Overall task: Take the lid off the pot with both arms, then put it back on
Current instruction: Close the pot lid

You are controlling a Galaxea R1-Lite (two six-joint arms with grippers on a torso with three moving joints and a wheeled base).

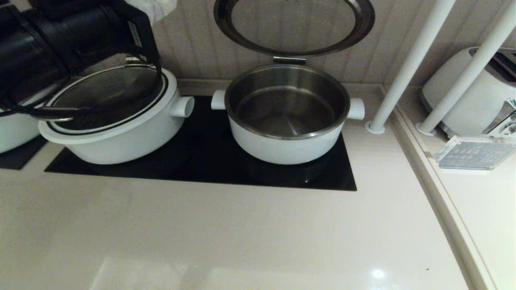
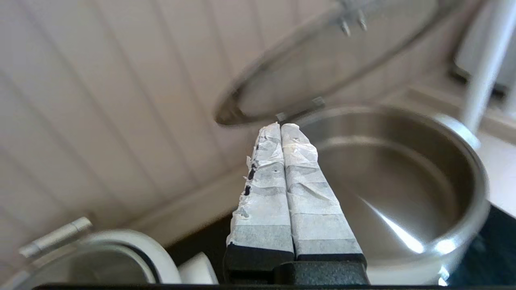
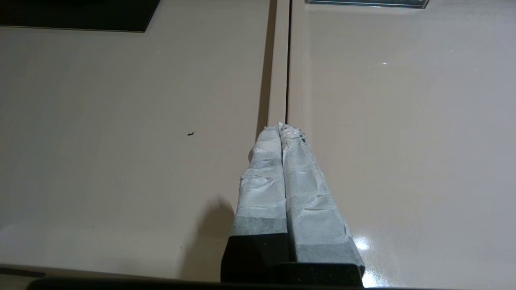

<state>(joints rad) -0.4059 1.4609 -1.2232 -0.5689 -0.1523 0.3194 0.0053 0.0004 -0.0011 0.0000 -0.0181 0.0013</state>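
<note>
The pot (image 1: 282, 149) stands open on the right half of the black cooktop, its steel inside bare; it also shows in the left wrist view (image 2: 403, 181). The lid (image 1: 294, 28) stands tilted against the wall behind the pot, steel underside edge facing me; in the left wrist view (image 2: 322, 68) two handle screws show at its centre. My left gripper (image 1: 155, 8) is shut and empty, high above the wider pot; its tips (image 2: 280, 127) point at the pot's near rim and the lid's lower edge. My right gripper (image 3: 281, 127) is shut and empty, low over the bare counter, out of the head view.
A wider white pot (image 1: 121, 137) with its own glass lid sits on the left of the cooktop (image 1: 201, 173), under my left arm. Two white posts (image 1: 407, 68), a white toaster (image 1: 475, 92) and a clear sign (image 1: 469, 155) stand at the right. A counter seam (image 3: 287, 60) runs ahead of the right gripper.
</note>
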